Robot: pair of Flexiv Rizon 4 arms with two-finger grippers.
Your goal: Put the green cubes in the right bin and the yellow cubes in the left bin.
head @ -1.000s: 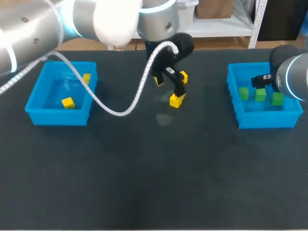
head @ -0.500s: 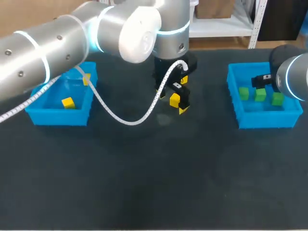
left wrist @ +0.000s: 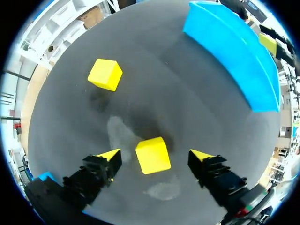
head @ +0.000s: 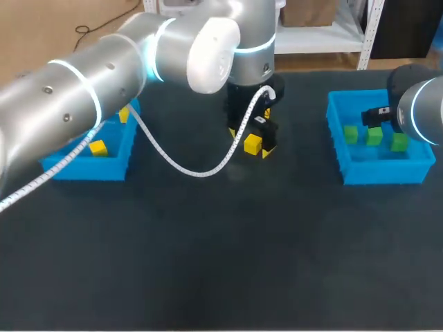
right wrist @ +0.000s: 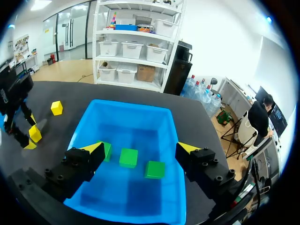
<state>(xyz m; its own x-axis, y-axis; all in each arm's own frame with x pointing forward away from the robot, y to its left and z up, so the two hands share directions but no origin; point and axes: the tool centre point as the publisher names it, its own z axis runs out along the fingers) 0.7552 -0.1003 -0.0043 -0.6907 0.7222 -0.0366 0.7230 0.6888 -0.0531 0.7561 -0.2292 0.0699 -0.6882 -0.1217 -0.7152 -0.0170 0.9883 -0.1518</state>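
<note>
Left gripper (left wrist: 155, 155): fingers spread, straddling a yellow cube (left wrist: 152, 157) on the table (head: 208, 263), gap either side.
Second yellow cube (left wrist: 105, 74): on the table ahead, well apart.
Right gripper (right wrist: 140, 148): spread above right bin (right wrist: 126, 104), three green cubes (right wrist: 128, 157) inside.
Left bin (head: 83, 169): two yellow cubes (head: 97, 147) inside.

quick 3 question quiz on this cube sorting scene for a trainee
1. True or false: the left gripper is shut on the yellow cube between its fingers.
2. How many green cubes lie in the right bin? A two, B three, C five.
3. Fill in: ___ yellow cubes lie on the bare table.
Key: 1 false, its fingers stand clear of the cube; 2 B; 3 two.
</note>
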